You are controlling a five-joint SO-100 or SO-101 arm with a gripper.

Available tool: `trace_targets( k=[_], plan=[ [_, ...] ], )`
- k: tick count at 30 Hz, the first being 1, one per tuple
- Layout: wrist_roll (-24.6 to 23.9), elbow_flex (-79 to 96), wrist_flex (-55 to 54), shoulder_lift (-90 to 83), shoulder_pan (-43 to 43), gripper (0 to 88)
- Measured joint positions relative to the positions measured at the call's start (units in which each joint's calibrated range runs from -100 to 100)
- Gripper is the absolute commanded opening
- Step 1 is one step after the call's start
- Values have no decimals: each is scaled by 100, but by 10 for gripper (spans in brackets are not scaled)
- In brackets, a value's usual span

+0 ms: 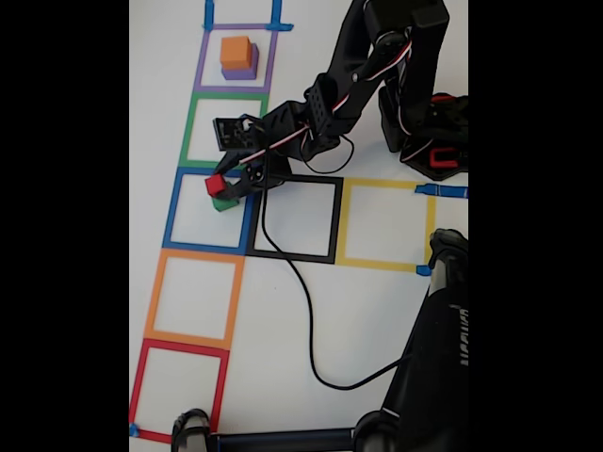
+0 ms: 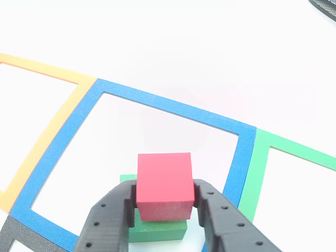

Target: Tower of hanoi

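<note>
The gripper (image 2: 164, 202) sits closest in the other view, its two black fingers (image 2: 107, 220) pressed against the sides of the red cube (image 2: 164, 184), which is held just above the green cube (image 2: 157, 228) inside the blue tape square (image 2: 173, 105). In the fixed view the arm (image 1: 330, 104) reaches left to that same blue square (image 1: 174, 207), and the orange cube (image 1: 236, 51) sits stacked on the purple cube (image 1: 241, 71) within the purple tape square (image 1: 201, 61), well apart from the gripper.
</note>
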Motion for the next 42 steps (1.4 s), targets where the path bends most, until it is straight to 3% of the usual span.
trace_targets(
  k=[20, 31, 37, 42],
  plan=[
    [0, 97, -177, 51, 140, 180],
    [0, 0, -290, -169, 23, 129],
    [0, -699, 1233, -1022, 12, 13],
    [36, -1576, 3491, -1959, 339, 13]
  ],
)
